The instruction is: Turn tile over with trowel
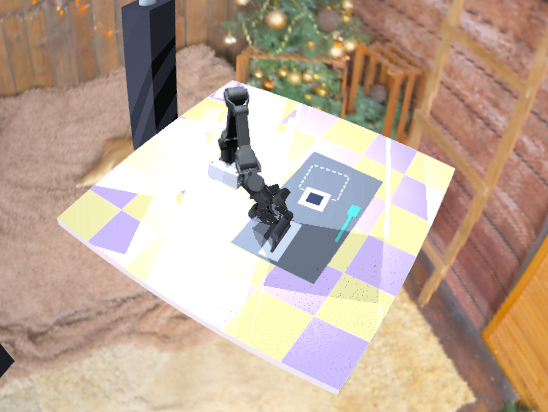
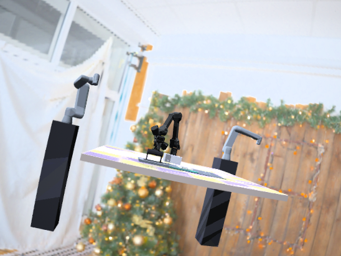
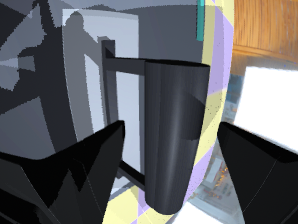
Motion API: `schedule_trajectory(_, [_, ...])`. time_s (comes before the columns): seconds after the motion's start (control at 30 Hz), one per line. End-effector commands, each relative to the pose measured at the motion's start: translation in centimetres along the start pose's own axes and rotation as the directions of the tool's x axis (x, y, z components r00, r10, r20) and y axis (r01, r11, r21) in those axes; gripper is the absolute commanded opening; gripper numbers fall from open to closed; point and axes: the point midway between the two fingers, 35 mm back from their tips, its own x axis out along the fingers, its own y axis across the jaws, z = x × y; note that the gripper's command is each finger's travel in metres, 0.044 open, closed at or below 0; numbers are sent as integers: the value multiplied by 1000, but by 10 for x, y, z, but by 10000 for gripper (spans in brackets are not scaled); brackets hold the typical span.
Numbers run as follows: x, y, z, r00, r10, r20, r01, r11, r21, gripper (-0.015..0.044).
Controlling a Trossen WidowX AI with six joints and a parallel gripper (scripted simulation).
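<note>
The tile [image 1: 315,199] lies flat on the grey mat [image 1: 320,250] [image 3: 170,30], dark square up, across the near edge of the dashed outline [image 1: 330,170]. A trowel with a flat light-grey plate [image 1: 294,232] [image 3: 127,90] rests on the mat's near-left part. Its black bar handle [image 2: 155,152] [image 3: 172,165] stands above the plate on two posts. My gripper [image 1: 272,218] [image 2: 160,146] [image 3: 173,128] is open and empty, above the trowel. In the wrist view the handle appears between the fingertips, tilted; the height gap is hard to tell.
A teal flat-headed tool [image 1: 353,211] [image 3: 200,20] lies along the mat's right side. A pale block [image 1: 223,173] [image 2: 172,159] is at my arm's base. Grey arms stand on dark pillars [image 2: 56,174] [image 2: 213,211] beyond the table.
</note>
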Motion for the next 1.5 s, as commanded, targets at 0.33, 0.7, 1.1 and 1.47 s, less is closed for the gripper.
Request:
schedule_trajectory(0.33, [23, -1, -1, 1000, -2, -6, 2, 1000, 2, 300])
schedule_trajectory(0.7, [37, 0, -1, 1000, -4, -6, 4, 1000, 4, 274])
schedule_trajectory(1.1, [37, 0, -1, 1000, -4, -6, 4, 1000, 4, 96])
schedule_trajectory(1.47, [37, 0, -1, 1000, -4, -6, 4, 1000, 4, 23])
